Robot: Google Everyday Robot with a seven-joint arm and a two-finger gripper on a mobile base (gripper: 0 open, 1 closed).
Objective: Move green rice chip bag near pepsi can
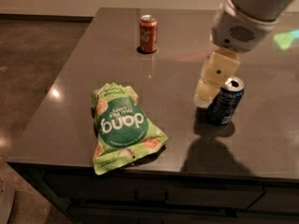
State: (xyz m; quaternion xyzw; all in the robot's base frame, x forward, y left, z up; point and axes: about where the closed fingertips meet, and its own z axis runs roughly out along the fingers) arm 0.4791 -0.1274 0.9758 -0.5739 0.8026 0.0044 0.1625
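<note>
The cream gripper (206,95), open or shut I cannot tell, is hanging just beside the dark blue pepsi can (225,101), while the crinkly light-green rice chip bag (124,125) is lying well apart toward eight o'clock on the dark tabletop (177,59), its long axis running eleven-to-five.

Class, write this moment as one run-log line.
phase: before grasp | tool: above table, close beside pepsi can | bag: flat near front edge, apart from pepsi can, not held | cola can: upright, far side
</note>
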